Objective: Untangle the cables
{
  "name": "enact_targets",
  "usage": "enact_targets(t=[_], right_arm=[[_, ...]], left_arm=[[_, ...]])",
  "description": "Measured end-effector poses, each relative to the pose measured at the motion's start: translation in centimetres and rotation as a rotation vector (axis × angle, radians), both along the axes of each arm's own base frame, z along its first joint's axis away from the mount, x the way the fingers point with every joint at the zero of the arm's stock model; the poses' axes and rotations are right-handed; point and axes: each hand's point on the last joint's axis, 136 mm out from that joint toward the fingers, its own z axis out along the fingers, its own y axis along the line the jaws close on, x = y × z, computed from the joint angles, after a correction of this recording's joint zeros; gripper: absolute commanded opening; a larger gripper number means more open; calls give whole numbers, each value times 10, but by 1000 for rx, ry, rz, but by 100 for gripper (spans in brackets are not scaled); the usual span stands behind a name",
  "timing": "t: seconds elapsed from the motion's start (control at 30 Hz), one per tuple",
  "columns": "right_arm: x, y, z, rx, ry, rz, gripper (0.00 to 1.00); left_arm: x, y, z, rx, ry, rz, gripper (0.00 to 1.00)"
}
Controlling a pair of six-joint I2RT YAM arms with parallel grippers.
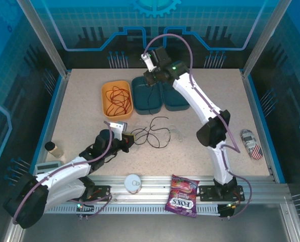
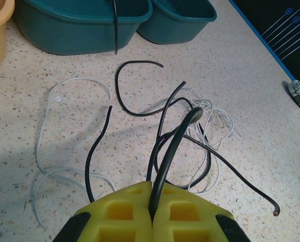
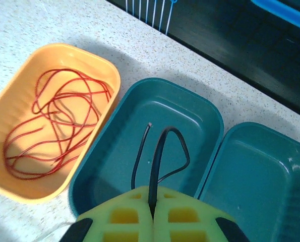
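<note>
Left end effector point(image 2: 152, 204) clenches a black cable point(image 2: 172, 146) at lower centre, we judge to draw it off the white cable point(image 2: 210, 108); our right end effector point(image 3: 152, 204) grips a second black cable point(image 3: 157, 156) over the teal bin point(image 3: 119, 146) for sorting.

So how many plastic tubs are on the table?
3: an orange rectangular plastic tub at back left, a teal rectangular plastic tub beside it, a second teal plastic tub next along.
</note>
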Motion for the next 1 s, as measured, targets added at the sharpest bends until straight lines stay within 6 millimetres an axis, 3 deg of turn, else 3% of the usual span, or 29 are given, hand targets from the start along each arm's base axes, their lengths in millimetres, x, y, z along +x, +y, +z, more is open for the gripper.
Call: enact_targets(t=[0.27, 0.43, 0.67, 0.8, 1.0], right_arm=[[-68, -16, 63, 77, -47, 33, 0], [-84, -15, 84, 102, -81, 54, 0], [-72, -13, 83, 80, -117, 45, 0], [-48, -4, 75, 58, -143, 34, 0], [-7, 2, 43, 20, -135, 3, 0]], left_arm=[[2, -1, 0, -4, 4, 3, 0], [3, -2, -2, -3, 8, 2, 0], [2, -3, -1, -18, 21, 4, 0], [2, -3, -1, -24, 25, 5, 0], [2, -4, -1, -26, 26, 0, 0]])
